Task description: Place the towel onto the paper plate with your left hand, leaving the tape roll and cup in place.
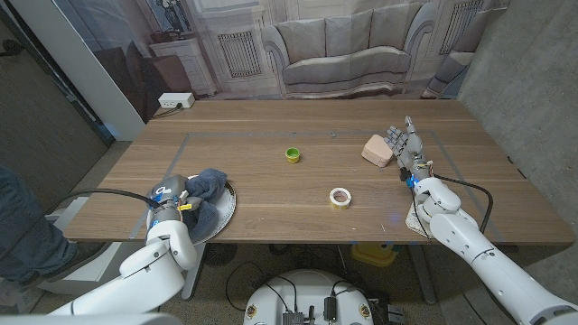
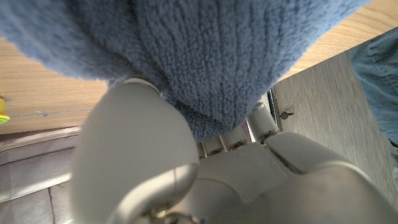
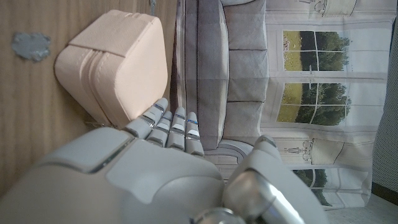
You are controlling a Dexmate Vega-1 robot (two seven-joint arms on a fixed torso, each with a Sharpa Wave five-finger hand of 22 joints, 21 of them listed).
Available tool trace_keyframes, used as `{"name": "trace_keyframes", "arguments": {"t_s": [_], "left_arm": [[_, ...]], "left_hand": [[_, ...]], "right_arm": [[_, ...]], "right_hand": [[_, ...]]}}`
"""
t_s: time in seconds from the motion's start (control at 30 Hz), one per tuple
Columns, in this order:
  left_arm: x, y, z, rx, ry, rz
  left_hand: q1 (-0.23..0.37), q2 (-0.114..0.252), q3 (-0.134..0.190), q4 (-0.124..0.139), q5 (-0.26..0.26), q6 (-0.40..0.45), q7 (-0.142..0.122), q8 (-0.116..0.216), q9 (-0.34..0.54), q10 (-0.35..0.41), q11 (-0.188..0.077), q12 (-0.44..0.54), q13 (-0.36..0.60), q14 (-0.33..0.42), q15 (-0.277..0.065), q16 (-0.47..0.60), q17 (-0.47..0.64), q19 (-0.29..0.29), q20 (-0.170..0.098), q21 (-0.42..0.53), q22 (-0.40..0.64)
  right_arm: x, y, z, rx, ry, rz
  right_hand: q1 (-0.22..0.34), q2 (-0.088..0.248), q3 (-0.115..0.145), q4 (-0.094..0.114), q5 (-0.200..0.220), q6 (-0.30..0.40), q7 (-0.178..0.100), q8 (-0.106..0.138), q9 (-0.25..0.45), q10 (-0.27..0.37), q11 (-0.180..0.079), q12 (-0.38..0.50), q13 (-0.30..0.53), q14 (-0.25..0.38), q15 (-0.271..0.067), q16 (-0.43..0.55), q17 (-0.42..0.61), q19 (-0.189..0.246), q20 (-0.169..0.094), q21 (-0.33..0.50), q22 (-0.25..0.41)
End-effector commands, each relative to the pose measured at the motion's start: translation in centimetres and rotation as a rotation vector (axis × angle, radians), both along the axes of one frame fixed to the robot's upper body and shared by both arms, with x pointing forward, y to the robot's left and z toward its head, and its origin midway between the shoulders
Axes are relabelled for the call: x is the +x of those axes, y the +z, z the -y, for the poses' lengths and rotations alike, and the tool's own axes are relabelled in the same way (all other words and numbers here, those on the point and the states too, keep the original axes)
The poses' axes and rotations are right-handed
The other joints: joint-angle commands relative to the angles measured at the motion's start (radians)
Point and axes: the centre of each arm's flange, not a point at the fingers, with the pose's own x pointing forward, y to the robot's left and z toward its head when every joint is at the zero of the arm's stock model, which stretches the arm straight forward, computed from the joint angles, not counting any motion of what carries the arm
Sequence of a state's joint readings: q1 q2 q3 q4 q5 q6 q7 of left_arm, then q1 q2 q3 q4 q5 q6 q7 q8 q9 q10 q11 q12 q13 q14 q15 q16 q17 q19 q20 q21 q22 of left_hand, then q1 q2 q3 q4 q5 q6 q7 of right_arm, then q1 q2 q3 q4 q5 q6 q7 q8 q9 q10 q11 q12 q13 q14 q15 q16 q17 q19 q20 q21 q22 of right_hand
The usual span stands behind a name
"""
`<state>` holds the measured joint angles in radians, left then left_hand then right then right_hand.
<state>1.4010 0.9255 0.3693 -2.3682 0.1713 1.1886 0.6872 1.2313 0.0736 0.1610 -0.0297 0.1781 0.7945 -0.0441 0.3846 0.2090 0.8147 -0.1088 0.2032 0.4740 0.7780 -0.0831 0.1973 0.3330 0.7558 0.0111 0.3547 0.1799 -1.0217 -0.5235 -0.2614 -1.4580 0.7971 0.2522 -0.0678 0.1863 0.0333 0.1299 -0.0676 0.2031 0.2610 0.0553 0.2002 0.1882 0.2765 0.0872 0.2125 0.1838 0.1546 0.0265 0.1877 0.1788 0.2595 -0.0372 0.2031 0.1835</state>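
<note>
On the wooden desk (image 1: 307, 203), the left robot hand (image 1: 172, 200) is at the near left edge and it grasps the soft blue fleece towel (image 1: 206, 185). The towel lies bunched over the round white paper plate (image 1: 226, 212), and in the left wrist view its blue pile (image 2: 211, 56) hangs directly against the pale fingers (image 2: 134, 149) of this hand. The small green and yellow cup (image 1: 293, 154) stands near the middle of the desk, well apart from the plate. The flat cream tape roll (image 1: 340, 197) lies nearer to the front edge, to the right of the plate. The right robot hand (image 1: 406, 144) stands upright at the right side, with its fingers (image 3: 168, 127) stretched and apart, grasping nothing. It is just beside the pale pink rounded block (image 1: 377, 149), but I cannot tell if they touch.
</note>
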Motion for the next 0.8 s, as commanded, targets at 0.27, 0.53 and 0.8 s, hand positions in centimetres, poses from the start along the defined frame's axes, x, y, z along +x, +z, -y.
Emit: {"name": "trace_keyframes", "arguments": {"t_s": [0.27, 0.53, 0.8], "left_arm": [[-0.35, 0.45, -0.23, -0.020, -0.001, -0.077], [-0.56, 0.64, -0.15, -0.016, -0.001, -0.094], [-0.92, 0.69, -0.16, -0.014, 0.006, -0.110]], "left_hand": [[-0.095, -0.028, -0.045, 0.039, -0.001, -0.036, 0.003, -0.036, -0.007, -0.048, -0.003, -0.013, -0.017, -0.059, -0.001, -0.007, -0.015, -0.030, 0.019, -0.027, 0.000], [-0.118, -0.037, -0.057, 0.049, 0.001, -0.053, -0.002, -0.053, -0.008, -0.073, -0.003, -0.014, -0.023, -0.089, 0.003, -0.008, -0.022, -0.047, 0.027, -0.042, -0.001], [-0.151, -0.054, -0.077, 0.062, 0.007, -0.094, -0.010, -0.082, -0.009, -0.114, -0.009, -0.016, -0.028, -0.128, 0.008, -0.008, -0.031, -0.070, 0.046, -0.063, 0.000]], "right_arm": [[-0.07, -0.09, -0.02, 0.006, 0.001, 0.001], [-0.13, -0.14, 0.00, 0.007, 0.002, 0.001], [-0.21, -0.28, 0.04, 0.008, 0.003, 0.000]], "right_hand": [[0.005, 0.007, -0.002, 0.000, 0.000, 0.009, -0.001, -0.003, 0.002, 0.009, -0.002, 0.002, 0.003, 0.008, 0.000, -0.001, 0.005, 0.004, -0.005, 0.001, 0.003], [0.006, 0.009, -0.002, 0.000, 0.000, 0.009, -0.001, -0.003, 0.002, 0.009, -0.002, 0.002, 0.003, 0.007, 0.000, -0.001, 0.005, 0.004, -0.006, 0.001, 0.003], [0.008, 0.010, -0.001, -0.001, 0.000, 0.008, -0.001, -0.004, 0.002, 0.009, -0.002, 0.002, 0.003, 0.008, 0.001, -0.001, 0.005, 0.004, -0.005, 0.001, 0.003]]}}
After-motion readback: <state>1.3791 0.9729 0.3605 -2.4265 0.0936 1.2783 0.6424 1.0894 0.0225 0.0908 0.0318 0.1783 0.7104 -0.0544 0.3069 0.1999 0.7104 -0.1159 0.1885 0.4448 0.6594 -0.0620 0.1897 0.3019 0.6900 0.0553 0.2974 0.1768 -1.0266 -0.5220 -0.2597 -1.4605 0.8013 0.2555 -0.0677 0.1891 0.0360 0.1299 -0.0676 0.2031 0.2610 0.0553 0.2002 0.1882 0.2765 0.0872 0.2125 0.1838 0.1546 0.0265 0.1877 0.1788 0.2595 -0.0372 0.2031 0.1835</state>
